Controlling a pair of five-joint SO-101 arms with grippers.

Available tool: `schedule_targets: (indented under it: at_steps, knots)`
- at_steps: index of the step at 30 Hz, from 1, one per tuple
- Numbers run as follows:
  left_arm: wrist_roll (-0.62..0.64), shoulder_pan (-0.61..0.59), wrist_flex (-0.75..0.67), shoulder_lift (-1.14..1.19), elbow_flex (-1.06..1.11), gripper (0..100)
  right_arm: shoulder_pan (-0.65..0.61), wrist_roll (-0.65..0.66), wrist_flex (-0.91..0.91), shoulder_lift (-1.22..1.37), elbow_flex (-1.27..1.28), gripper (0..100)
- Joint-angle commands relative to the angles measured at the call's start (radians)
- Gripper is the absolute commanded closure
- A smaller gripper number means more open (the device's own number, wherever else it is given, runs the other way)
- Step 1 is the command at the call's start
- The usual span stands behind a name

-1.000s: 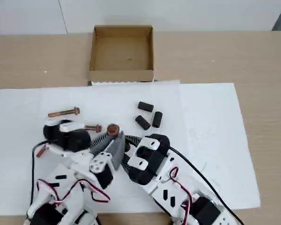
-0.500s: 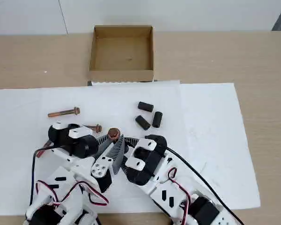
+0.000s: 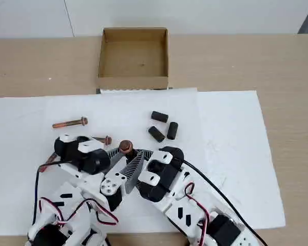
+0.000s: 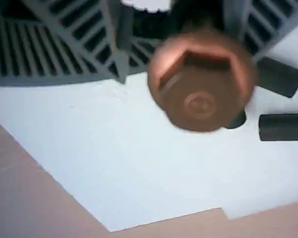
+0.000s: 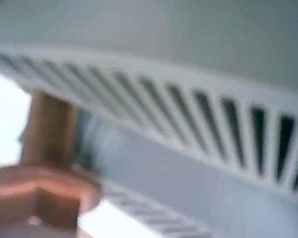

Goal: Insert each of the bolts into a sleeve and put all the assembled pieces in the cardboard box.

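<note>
A copper bolt (image 3: 125,147) is held upright, head up, low on the white paper. My left gripper (image 3: 122,158) is open around it. In the left wrist view the bolt's hex head (image 4: 201,82) sits between grey ribbed fingers (image 4: 49,44). My right gripper (image 3: 138,160) presses in against the same bolt from the other side, and its wrist view has the bolt's head and shaft (image 5: 39,163) beside a ribbed grey finger (image 5: 154,119). Three black sleeves (image 3: 159,117) (image 3: 172,130) (image 3: 155,134) lie on the paper. The cardboard box (image 3: 134,82) stands beyond them, with nothing in it.
Loose bolts lie on the paper: one (image 3: 70,123) at the left and one (image 3: 101,139) by the left arm's motor. A third (image 3: 46,164) is partly under that arm. The white paper sheet (image 3: 231,133) has bare space on its right half.
The left arm has shifted right and toward the near edge, carrying the bolt slightly nearer. Both grippers now stand closer together around it. The loose sleeves and bolts have not moved.
</note>
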Motion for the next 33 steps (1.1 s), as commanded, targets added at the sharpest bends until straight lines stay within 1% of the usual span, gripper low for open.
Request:
schedule_targets:
  at_steps: [1,4,6,10,17,19,21,24,26,28,29,33]
  knots:
    - [-0.061,-0.038,0.002,0.008,-0.022,87,0.002,0.011,-0.025,-0.013,-0.011,99.5]
    - [-0.114,-0.098,0.000,0.008,-0.019,87,0.002,0.011,-0.025,-0.012,-0.011,99.5]
    - [-0.126,-0.121,0.000,0.008,-0.022,87,0.002,0.011,-0.025,-0.012,-0.011,99.5]
    - [-0.121,-0.124,-0.005,0.006,-0.025,87,0.002,0.011,-0.024,-0.010,-0.011,99.5]
    - [-0.120,-0.127,-0.106,0.006,-0.065,88,0.002,0.011,-0.022,-0.007,-0.009,99.5]
    - [-0.120,-0.127,-0.121,0.006,-0.081,92,0.002,0.011,-0.022,-0.007,-0.009,99.5]
    - [-0.120,-0.127,-0.120,0.003,-0.099,99,0.002,0.011,-0.021,-0.007,-0.009,99.5]
    - [-0.120,-0.129,-0.118,0.002,-0.108,99,0.013,0.008,-0.021,-0.005,-0.009,99.5]
    - [-0.120,-0.130,-0.117,0.002,-0.108,100,0.045,0.006,-0.021,-0.004,-0.009,99.5]
    - [-0.120,-0.135,-0.115,0.002,-0.108,100,0.105,0.005,-0.019,-0.002,-0.009,99.5]
    - [-0.120,-0.158,-0.115,0.002,-0.107,100,0.145,0.005,-0.002,-0.002,-0.006,99.5]
    - [-0.126,-0.341,-0.118,0.008,-0.076,100,0.314,-0.006,0.114,-0.007,-0.006,99.5]
